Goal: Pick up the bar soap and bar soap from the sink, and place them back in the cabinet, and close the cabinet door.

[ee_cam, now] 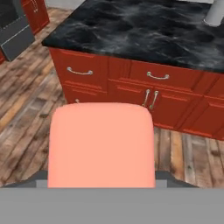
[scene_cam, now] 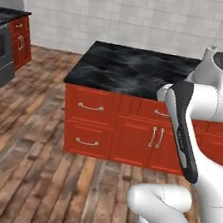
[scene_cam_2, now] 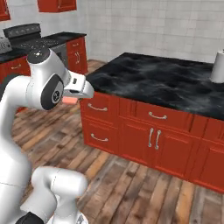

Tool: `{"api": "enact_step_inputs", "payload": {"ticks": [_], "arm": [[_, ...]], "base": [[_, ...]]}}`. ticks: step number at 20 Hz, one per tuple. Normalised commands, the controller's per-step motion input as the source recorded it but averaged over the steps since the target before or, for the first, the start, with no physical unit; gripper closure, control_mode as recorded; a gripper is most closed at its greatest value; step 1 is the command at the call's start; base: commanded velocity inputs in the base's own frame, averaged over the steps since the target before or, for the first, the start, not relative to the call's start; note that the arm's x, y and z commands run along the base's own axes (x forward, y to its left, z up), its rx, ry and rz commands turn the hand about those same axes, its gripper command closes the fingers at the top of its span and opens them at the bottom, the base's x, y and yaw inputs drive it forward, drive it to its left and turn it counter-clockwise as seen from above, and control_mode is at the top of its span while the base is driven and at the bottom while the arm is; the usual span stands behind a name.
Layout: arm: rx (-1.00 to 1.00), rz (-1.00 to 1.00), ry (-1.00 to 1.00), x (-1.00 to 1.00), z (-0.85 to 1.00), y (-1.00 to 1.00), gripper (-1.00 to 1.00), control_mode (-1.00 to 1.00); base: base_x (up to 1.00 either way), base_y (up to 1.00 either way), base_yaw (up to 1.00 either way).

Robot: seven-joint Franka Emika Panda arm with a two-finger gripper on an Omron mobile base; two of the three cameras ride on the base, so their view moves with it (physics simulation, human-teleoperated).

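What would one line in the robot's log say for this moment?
held: pink bar soap in gripper | facing: red island with black countertop | cabinet: unseen | placing: pending

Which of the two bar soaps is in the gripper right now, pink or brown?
The salmon-pink one. It sits right at the gripper in the hand view, a rounded pink bar; a pink sliver also shows under the hand in the right base view.

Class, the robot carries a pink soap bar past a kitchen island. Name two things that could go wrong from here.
1. The pink soap bar fills the hand camera's foreground, so the gripper may misjudge what lies ahead.
2. The arm hangs close to the black island counter; driving or swinging could knock the soap against its edge and loosen it.
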Motion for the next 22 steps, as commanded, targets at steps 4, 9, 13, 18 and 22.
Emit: {"api": "enact_step_inputs", "payload": {"ticks": [4,9,13,18,22], "arm": [[0.0,0.0,0.0,0.0,0.0,0.0,1.0,1.0],[0.0,0.0,0.0,0.0,0.0,0.0,1.0,1.0],[0.0,0.0,0.0,0.0,0.0,0.0,1.0,1.0],[0.0,0.0,0.0,0.0,0.0,0.0,1.0,1.0],[0.0,0.0,0.0,0.0,0.0,0.0,1.0,1.0]], "base": [[0.23,-0.05,-0.6],[0.27,-0.01,-0.59],[0.38,0.0,-0.57],[0.45,0.0,-0.55],[0.46,0.0,-0.54]]}}
